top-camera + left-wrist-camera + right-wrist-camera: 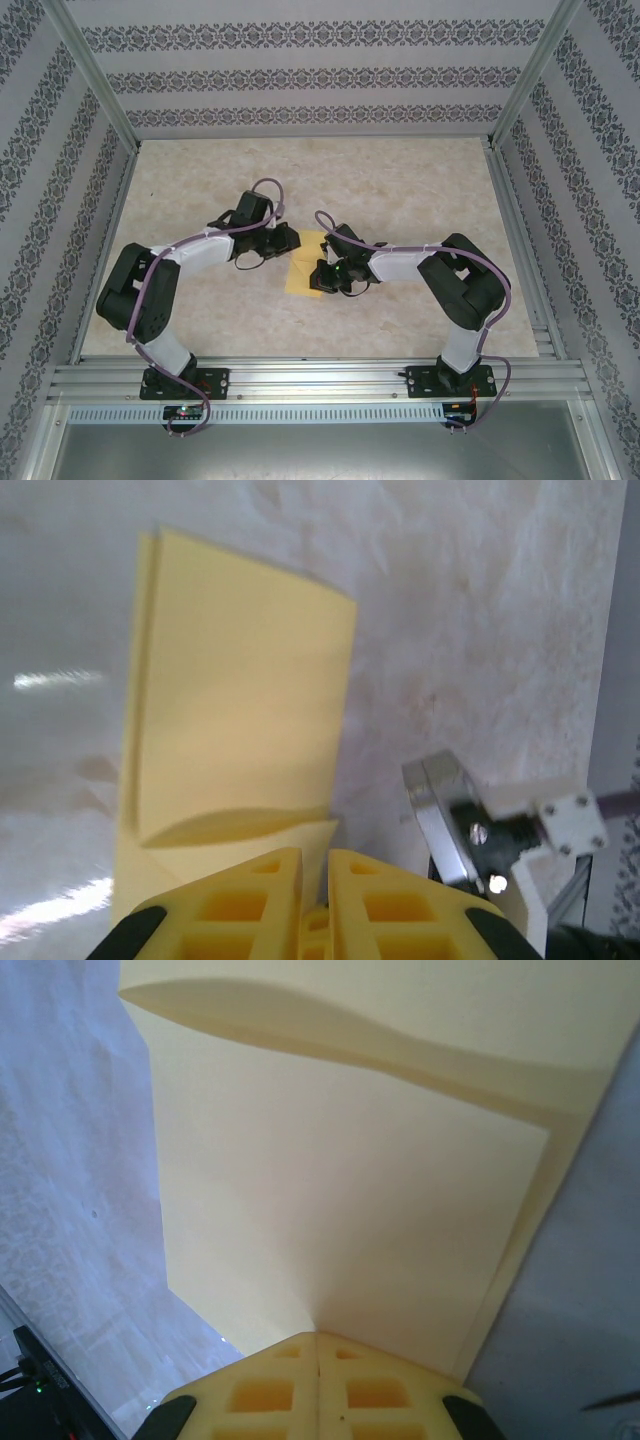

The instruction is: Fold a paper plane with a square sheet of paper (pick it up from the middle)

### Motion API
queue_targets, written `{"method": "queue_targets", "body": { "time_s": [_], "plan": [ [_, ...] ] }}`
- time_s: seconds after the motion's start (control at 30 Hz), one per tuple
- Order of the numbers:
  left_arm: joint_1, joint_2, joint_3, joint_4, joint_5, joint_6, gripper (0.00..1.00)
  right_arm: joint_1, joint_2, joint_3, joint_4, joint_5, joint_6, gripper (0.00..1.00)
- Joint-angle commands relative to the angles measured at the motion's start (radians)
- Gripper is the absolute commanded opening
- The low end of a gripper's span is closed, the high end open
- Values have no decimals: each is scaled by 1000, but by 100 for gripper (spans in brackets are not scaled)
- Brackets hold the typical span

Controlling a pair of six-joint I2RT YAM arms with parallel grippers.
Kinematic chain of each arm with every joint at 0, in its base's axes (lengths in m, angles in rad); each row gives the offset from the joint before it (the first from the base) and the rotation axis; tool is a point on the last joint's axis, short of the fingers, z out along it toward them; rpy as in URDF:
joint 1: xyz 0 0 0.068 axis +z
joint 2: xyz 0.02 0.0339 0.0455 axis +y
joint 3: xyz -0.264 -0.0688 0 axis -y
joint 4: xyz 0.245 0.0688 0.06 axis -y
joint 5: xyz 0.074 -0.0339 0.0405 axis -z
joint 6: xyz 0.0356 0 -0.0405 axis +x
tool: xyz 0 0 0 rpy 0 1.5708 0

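The yellow square sheet of paper (pixel 303 268) lies folded in layers on the table's middle, between both grippers. In the left wrist view the sheet (pixel 240 680) shows a top flap bowed up over a lower layer. My left gripper (pixel 315 865) (pixel 293 240) sits at the sheet's near right corner, its jaws a narrow gap apart with the paper below them. My right gripper (pixel 317 1338) (pixel 322 275) is shut on the sheet (pixel 350 1190), and a crease rises from its closed tips. No paper plane is in view.
The beige marbled table (pixel 400 190) is walled by patterned panels and aluminium posts (pixel 95 75). A slotted rail (pixel 320 378) carries both arm bases at the near edge. A metal part of the right arm (pixel 445 820) stands close beside my left fingers.
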Motion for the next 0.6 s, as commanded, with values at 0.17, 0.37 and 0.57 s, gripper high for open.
{"method": "queue_targets", "body": {
  "time_s": [0.17,0.37,0.57],
  "plan": [
    [-64,144,-41,113,77,-54,14,25,59,-35,-138,70,-15,0],
    [-64,196,-36,23,-26,-19,11,25,1,-5,-115,47,-5,0],
    [-64,194,-49,18,-37,-9,11,24,-46,62,-90,24,8,0]
  ]
}}
